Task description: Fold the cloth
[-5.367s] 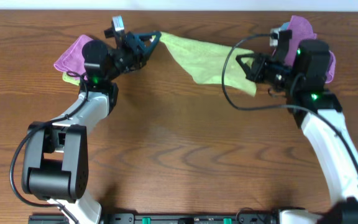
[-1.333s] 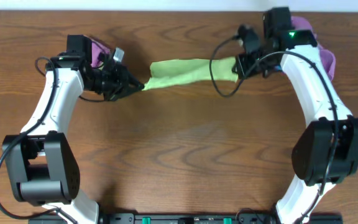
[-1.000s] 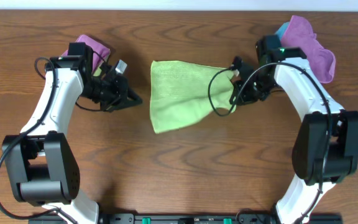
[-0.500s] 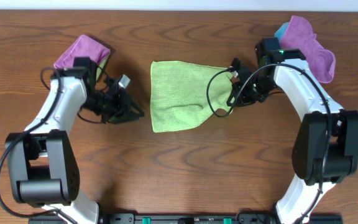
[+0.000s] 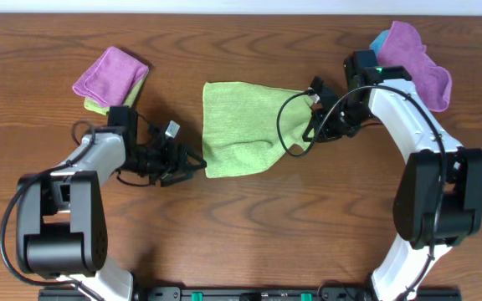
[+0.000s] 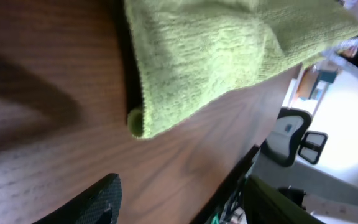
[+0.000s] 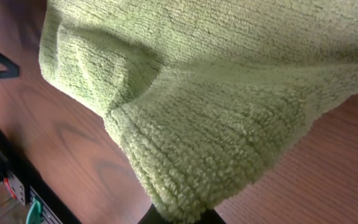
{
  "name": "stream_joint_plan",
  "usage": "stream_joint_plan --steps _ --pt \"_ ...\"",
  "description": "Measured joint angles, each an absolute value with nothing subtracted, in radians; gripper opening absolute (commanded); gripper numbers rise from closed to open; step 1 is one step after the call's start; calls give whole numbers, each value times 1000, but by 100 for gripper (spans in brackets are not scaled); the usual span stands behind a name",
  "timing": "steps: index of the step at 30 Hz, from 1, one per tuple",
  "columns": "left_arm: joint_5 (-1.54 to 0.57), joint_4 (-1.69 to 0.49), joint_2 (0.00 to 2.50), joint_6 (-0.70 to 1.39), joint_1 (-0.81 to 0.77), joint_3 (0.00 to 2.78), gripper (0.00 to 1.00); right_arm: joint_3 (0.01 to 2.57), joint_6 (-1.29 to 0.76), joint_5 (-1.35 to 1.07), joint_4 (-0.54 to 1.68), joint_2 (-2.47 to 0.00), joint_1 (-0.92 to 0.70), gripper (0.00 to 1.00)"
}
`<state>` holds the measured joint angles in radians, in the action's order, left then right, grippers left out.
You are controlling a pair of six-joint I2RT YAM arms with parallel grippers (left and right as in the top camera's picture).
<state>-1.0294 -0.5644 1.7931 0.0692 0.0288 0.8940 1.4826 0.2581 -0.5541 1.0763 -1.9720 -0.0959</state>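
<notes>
- Right now your left pincer [image 5: 192, 165] is the one farther from the work. It sits low over the table [image 5: 249, 234], with its jaws wide apart and nothing between them.
- Just ahead of it, towards the table's middle, lies the near left corner [image 6: 135, 121] of the cloth [image 5: 243, 125]. This rolled lip is close to the fingertips but apart from them, and I judge it the relation your next grasp turns on.
- Your left arm reaches across almost level, forearm stretched inward from its own side, so the pincer points at that corner.
- The cloth lies spread on the middle of the table, broad at its left edge and narrowing to the right. Its long axis runs left to right between the two pincers.
- At that narrow right end your right pincer [image 5: 311, 127] is closed on the cloth, with the pinched edge bunched up in the wrist view.
- Your right arm arcs out to the far side and bends back inward, with the pincer aimed left.
- Farther off, a purple cloth [image 5: 109, 71] lies at the far left. A second purple cloth [image 5: 421, 63] lies at the far right with a blue cloth [image 5: 379, 40], and all three are well apart from the work.
</notes>
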Motion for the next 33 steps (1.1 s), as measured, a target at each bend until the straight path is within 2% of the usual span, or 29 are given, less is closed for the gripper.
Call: stream_joint_plan --steps 8,19,30,33 --pt "-1049 -342 1793 181 28 773 63 1483 258 -562 1076 -1972 -96 1" --pt "-1020 -125 1793 293 -6 745 63 1482 258 -570 1076 -1972 -96 2" --pt "-939 -57 1793 395 -99 745 63 1482 258 -572 1076 -1972 -96 2" --pt "-934 -38 1796 417 -110 745 59 1483 258 -573 1076 -1972 -96 2"
